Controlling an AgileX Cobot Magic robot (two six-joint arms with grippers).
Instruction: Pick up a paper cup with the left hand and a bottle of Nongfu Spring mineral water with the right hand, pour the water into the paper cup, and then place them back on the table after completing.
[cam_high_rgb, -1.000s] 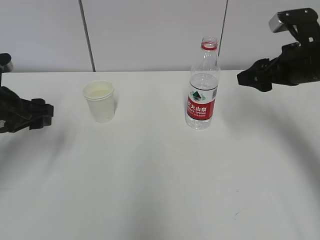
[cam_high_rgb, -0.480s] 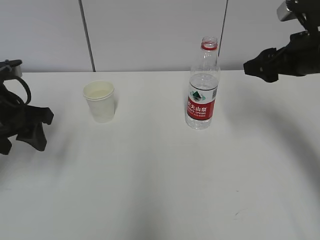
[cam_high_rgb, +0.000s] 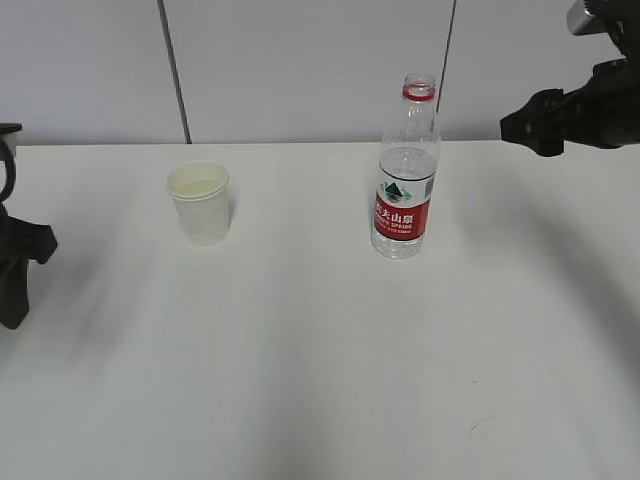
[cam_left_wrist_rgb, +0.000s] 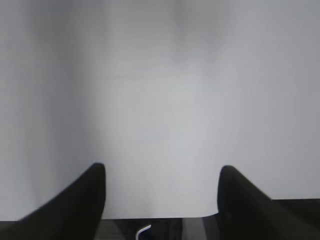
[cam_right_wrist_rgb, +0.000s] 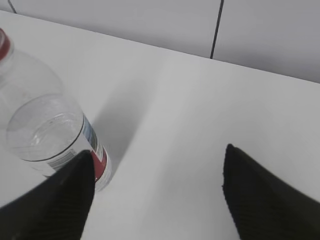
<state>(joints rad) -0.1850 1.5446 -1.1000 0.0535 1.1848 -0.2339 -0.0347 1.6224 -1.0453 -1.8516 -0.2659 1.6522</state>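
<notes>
A pale paper cup (cam_high_rgb: 198, 203) stands upright on the white table (cam_high_rgb: 320, 360), left of centre. The Nongfu Spring bottle (cam_high_rgb: 406, 175) stands upright right of centre, uncapped, with a red label and a red neck ring. The water (cam_high_rgb: 407, 165) fills it to about shoulder height. My left gripper (cam_high_rgb: 22, 275) is at the far left edge, well away from the cup. It is open, and in the left wrist view the left gripper (cam_left_wrist_rgb: 160, 167) has only bare table between its fingers. My right gripper (cam_high_rgb: 530, 128) hovers open, high to the right of the bottle. In the right wrist view the bottle (cam_right_wrist_rgb: 45, 135) lies just beyond the left finger of the right gripper (cam_right_wrist_rgb: 157, 152).
A grey panelled wall (cam_high_rgb: 300, 60) with dark vertical seams runs behind the table's far edge. Soft shadows of the arms fall across the white tabletop. Nothing else stands on it apart from the cup and the bottle.
The left arm has drawn back to the left edge and tipped downward. The right gripper has lifted and pulled away to the right. The cup and bottle have not moved.
</notes>
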